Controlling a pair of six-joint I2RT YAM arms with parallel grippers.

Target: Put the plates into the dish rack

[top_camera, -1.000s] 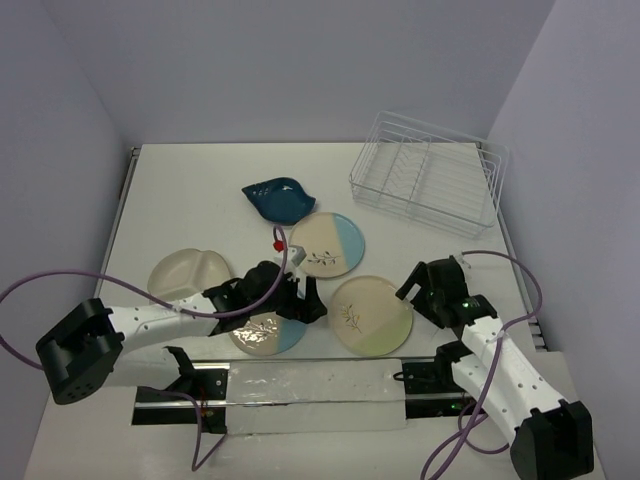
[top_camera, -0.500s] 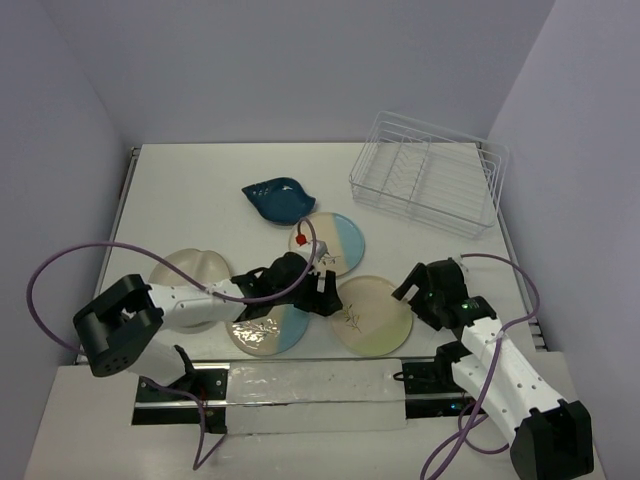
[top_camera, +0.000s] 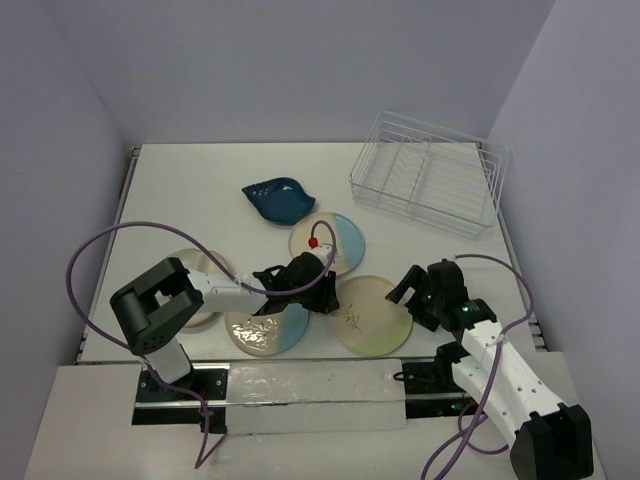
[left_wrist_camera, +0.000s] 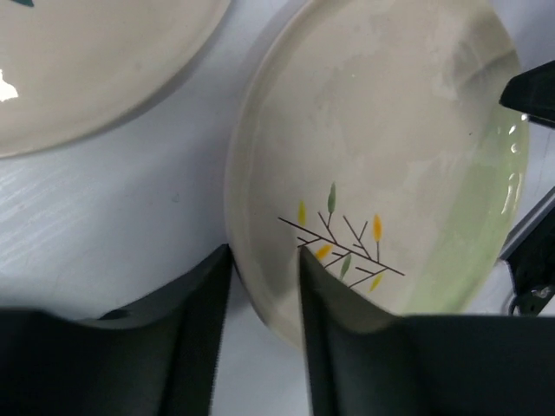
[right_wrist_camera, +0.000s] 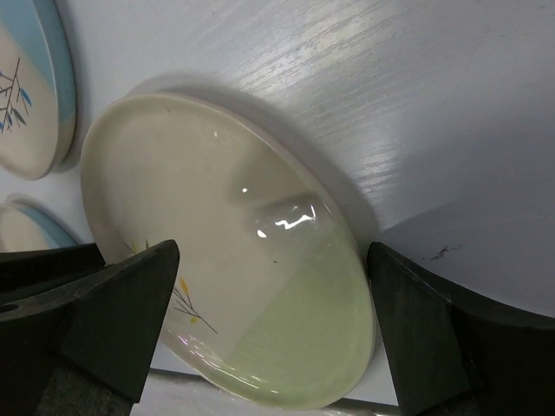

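Left gripper (left_wrist_camera: 264, 264): you have it low on the table (top_camera: 200, 190), at the cream, left-hand edge of the green-half plate (top_camera: 372, 315).
Left jaws: in the left wrist view they straddle that plate's rim. One finger (left_wrist_camera: 195, 329) is outside on the table and the other (left_wrist_camera: 334, 312) is on the plate's inner face beside the sprig motif. The gap is narrow, but you cannot tell whether they are pressing on the rim.
Right gripper (right_wrist_camera: 273, 269): it sits low at the opposite, green side of the same plate.
Right jaws: spread wide and clamped on nothing. In the right wrist view the plate's green half lies between the two fingers.
Green-half plate: flat on the table near the front, between the two grippers.
Blue-half plates: one (top_camera: 328, 243) lies just behind the left gripper, partly covered by it. The other (top_camera: 265, 330) lies near the front edge, just left of the green-half plate.
Divided plate (top_camera: 203, 264): at the left, largely hidden under your left arm.
Leaf-shaped dish (top_camera: 278, 198): dark blue, farther back, near the far blue-half plate.
Dish rack (top_camera: 430, 180): white wire, at the far right of the table. All five dishes lie on the table, well apart from it.
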